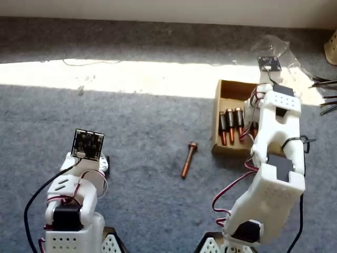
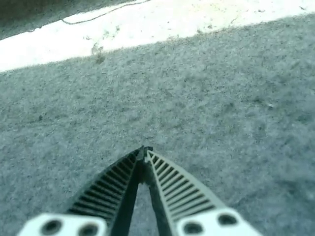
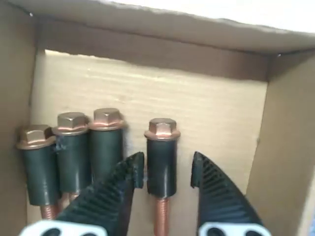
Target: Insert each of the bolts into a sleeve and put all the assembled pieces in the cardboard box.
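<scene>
The right end effector [image 3: 167, 166], apart, straddles a black-sleeved copper bolt [image 3: 161, 145] in the brown cardboard box [image 3: 147, 88]; the left end effector [image 2: 146, 151] is closed, empty; a bare copper bolt [image 1: 188, 159] lies outside, nearer the right.

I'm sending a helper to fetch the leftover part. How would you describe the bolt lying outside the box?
Find the cardboard box on the grey carpet. Beside it, toward the left arm, one copper bolt lies alone. Unlike the bolts in the box, it wears no dark sleeve.
</scene>
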